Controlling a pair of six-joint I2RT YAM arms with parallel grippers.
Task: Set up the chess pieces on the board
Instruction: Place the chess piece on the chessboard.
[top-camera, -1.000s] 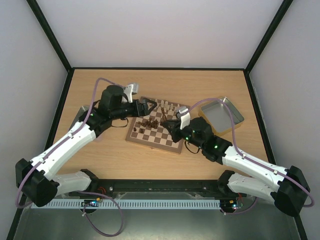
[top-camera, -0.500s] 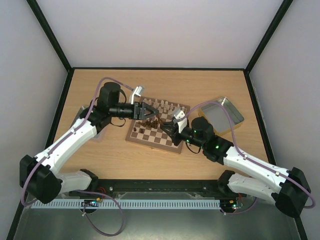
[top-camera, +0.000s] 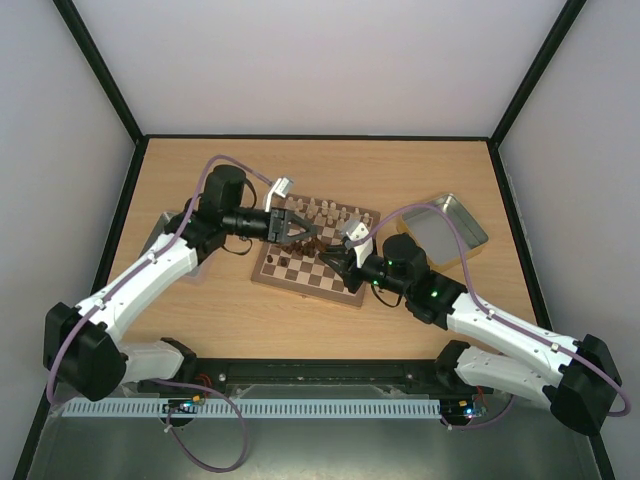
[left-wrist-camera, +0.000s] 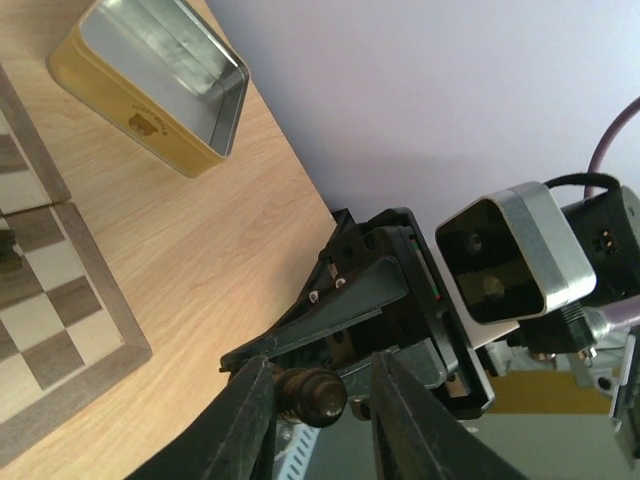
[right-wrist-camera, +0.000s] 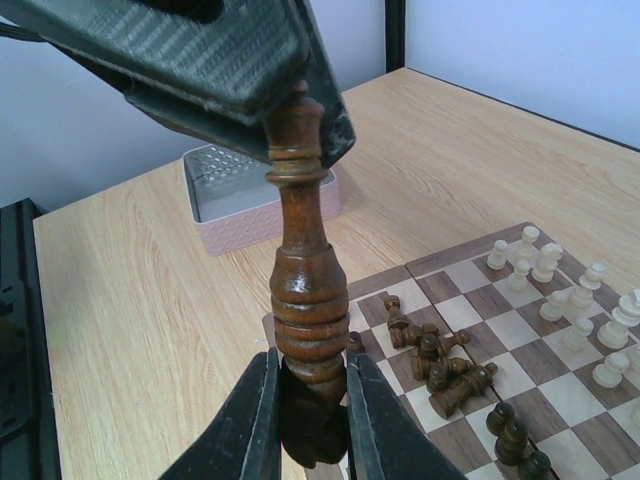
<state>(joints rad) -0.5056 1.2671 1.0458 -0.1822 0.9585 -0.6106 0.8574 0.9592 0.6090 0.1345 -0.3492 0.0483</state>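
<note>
Right pincer: clamped on the base of a tall dark brown piece, holding it in the air above the board, at the centre of the top view.

Left pincer: a second ago it was spread wide over the board's upper-left part. It has now swung in and narrowed around the piece's head. The left wrist view shows a slight gap on one side, so whether it has clamped cannot be told.

Meaning: a hand-over between the arms appears to be under way, and the piece is not yet on a square.

Below, other dark pieces lie heaped mid-board. Cream pieces stand along the upper edge.
</note>
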